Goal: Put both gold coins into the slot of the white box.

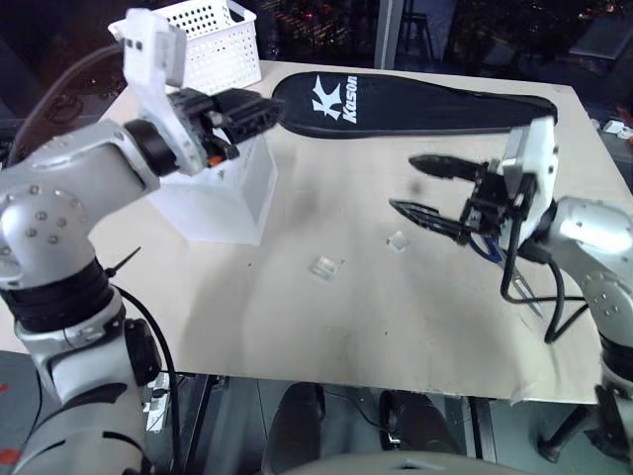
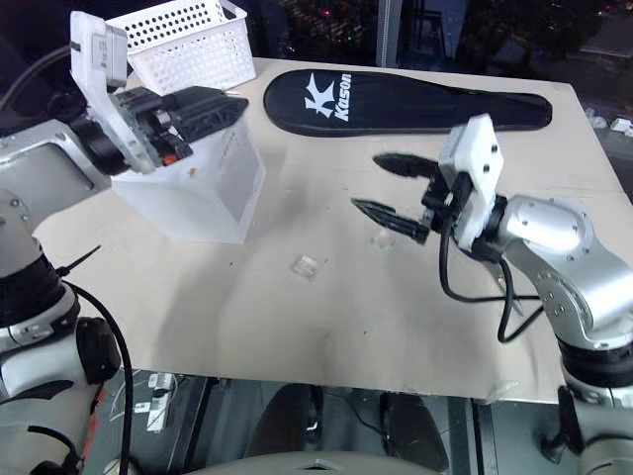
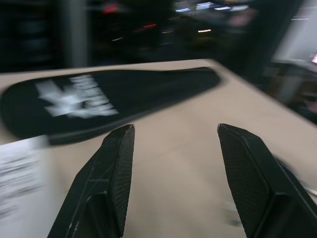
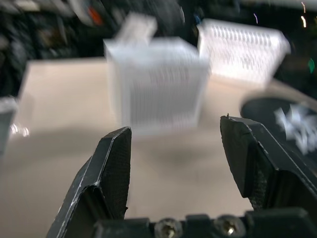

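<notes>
Table inventory, coin-deposit task.

Item one: white box (image 2: pixel 203 188), standing at the left of the tan tabletop (image 1: pixel 326 317), in front of a white perforated basket (image 1: pixel 213 40). Its upper face is sitting under the left arm, so the slot and any handwriting are not readable; in the right wrist view the box is appearing as a pale cube with the basket behind it.

Item two: left gripper (image 1: pixel 259 109), hanging level just above the box's top edge, its black fingers (image 3: pixel 116 168) standing apart with nothing between them. It is moving fast and pointing past the box across the table, not working at the slot, though whether a coin has gone in cannot be told.

Item three: right gripper (image 2: pixel 381 186), hovering above the middle of the table, pointing toward the box, its fingers (image 4: pixel 111 168) spread and carrying nothing. It is hanging near a small clear case (image 1: pixel 398 240), probably because that is where a coin was stored.

Item four: second clear case (image 1: pixel 325 266), lying flat nearer the front edge, apart from the first.

Item five: black racket cover (image 1: pixel 415 99), lying along the far side, clear of both arms.

Gold coins: not discernible on the table, in either case, or in either gripper; they are too small to locate, so progress is remaining uncertain.
</notes>
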Motion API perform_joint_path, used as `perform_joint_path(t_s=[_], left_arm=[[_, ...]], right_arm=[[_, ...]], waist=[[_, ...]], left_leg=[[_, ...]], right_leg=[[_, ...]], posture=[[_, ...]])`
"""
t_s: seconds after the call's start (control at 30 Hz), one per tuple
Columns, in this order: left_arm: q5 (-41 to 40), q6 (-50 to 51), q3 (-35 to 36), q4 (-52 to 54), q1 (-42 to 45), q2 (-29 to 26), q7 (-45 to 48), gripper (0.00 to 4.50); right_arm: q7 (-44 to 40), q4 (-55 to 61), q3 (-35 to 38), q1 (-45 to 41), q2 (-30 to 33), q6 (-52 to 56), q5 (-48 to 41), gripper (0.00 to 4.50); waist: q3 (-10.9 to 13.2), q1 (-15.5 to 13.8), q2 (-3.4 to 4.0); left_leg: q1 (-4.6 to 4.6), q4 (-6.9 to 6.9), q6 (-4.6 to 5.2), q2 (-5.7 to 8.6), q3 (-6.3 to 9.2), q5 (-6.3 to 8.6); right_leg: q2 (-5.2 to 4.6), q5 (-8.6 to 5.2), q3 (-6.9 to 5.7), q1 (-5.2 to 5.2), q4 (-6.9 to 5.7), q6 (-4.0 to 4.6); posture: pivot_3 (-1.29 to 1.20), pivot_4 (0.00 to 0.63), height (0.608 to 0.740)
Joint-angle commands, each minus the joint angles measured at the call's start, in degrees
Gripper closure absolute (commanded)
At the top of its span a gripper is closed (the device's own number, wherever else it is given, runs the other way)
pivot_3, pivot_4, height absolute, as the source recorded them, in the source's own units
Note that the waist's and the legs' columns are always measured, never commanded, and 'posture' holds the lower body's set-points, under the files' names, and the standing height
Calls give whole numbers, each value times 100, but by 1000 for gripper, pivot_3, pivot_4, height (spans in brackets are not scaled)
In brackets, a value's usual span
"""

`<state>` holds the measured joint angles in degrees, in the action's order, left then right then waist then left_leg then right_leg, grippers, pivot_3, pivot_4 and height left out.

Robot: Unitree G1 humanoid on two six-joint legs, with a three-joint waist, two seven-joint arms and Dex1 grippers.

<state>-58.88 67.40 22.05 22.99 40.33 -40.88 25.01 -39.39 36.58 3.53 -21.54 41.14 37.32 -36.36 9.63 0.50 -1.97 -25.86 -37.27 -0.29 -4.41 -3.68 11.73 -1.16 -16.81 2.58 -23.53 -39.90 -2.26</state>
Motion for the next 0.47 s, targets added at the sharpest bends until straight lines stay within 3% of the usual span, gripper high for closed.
perform_joint_path(t_s=[0.03,0.1,0.13,0.23,0.33,0.47], left_arm=[[-228,-509,139,590,-749,-53,712,1086],[340,-1073,158,767,-1852,-394,1419,197],[574,-1340,232,774,-2353,-531,1741,32],[900,-1867,419,660,-3188,-732,2127,0],[1172,-2227,695,418,-3783,-861,2451,0],[1248,-2455,755,81,-3946,-829,2601,0]], right_arm=[[188,515,650,572,226,260,-201,1393],[244,677,1376,1520,355,491,-211,1393],[222,793,1743,2028,371,531,-189,1150],[129,1055,2423,2920,359,429,-251,98],[-101,1304,3072,3743,330,248,-203,13],[-360,1379,3545,4393,205,-44,-146,13]], waist=[[1,51,1],[-1,69,4],[-8,62,13],[-9,20,13],[-8,12,13],[-11,11,8]], left_leg=[[5,4,0,-1,3,0],[9,-4,-1,-5,3,-1],[18,0,-1,-5,-3,-1],[43,7,5,-4,-4,3],[47,-8,26,-3,3,13],[133,-7,28,-4,3,16]], right_leg=[[3,0,3,2,0,0],[15,1,5,1,-10,1],[15,1,5,7,-11,1],[14,-2,-4,36,2,3],[14,-1,-7,46,3,0],[7,-27,-10,131,13,5]], posture=[[0,150,740],[0,150,740],[0,150,740],[0,150,740],[0,150,740],[0,150,740]])
